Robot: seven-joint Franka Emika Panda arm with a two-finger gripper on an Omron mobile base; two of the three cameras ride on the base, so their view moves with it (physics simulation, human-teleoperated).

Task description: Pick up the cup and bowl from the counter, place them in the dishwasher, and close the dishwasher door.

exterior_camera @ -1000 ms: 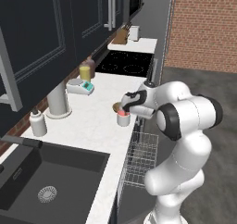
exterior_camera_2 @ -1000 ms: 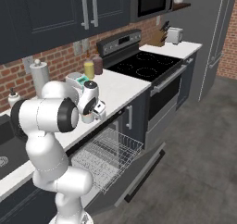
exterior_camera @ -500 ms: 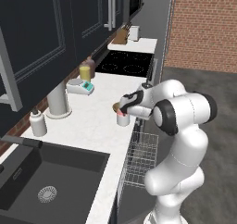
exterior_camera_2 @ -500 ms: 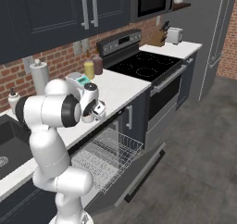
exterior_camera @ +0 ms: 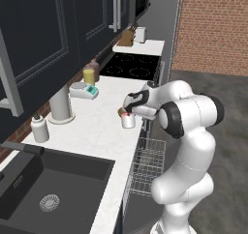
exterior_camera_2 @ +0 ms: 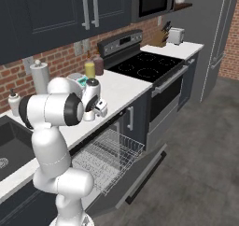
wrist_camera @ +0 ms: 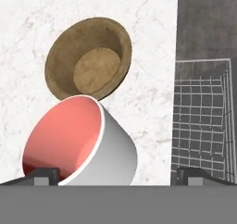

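Note:
The white cup (wrist_camera: 78, 140) with its pinkish-red inside is in the air just above the white counter (wrist_camera: 148, 79), near its edge. The tan-brown bowl (wrist_camera: 90, 56) sits just beyond the cup, touching or nearly touching it. My gripper (wrist_camera: 120, 177) is open just above them, and the cup lies between the fingertips (wrist_camera: 41, 174), nearer the left one. From the left base view, the gripper (exterior_camera: 129, 107) hovers over the cup (exterior_camera: 128, 121), with the bowl (exterior_camera: 121, 112) partly hidden behind. Below the counter the dishwasher door (exterior_camera_2: 135, 178) hangs open and the white wire rack (exterior_camera_2: 107, 155) is pulled out.
At the back of the counter (exterior_camera: 101, 126) stand a yellow tumbler (exterior_camera: 88, 76), a paper towel roll (exterior_camera: 60, 102) and a white pump bottle (exterior_camera: 39, 129). The black sink (exterior_camera: 53, 180) lies to the left and the cooktop (exterior_camera: 133, 64) further along.
The hand has risen slightly, and the cup with it. The jaws stay wide open; the bowl has not moved.

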